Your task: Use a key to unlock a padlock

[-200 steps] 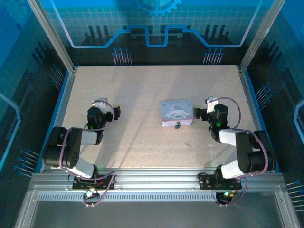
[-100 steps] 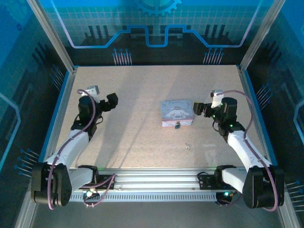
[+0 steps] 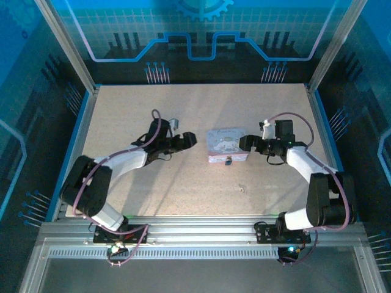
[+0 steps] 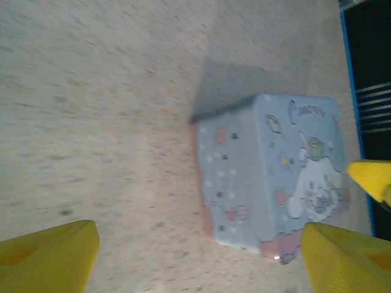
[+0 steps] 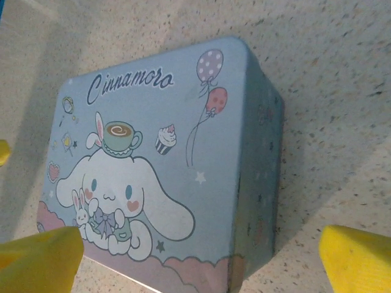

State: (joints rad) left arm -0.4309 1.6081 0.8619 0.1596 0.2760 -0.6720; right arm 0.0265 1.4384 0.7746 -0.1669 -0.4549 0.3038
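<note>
speckled beige table (image 3: 183,104) | blue-lit walls (image 3: 201,24) | left claw (image 3: 187,140) wide | right claw (image 3: 244,142) wide

A beige speckled table (image 3: 183,116) is filling the middle of the cell, with a blue strip (image 3: 78,137) running along its left edge. Slanted aluminium posts (image 3: 65,46) are standing at the far corners. Behind them, a blue back panel (image 3: 256,24) is showing a pale grid, circuit lines and a gear drawing. A ribbed aluminium rail (image 3: 201,235) is lying along the near edge. Soft light is casting faint shadows.
</note>
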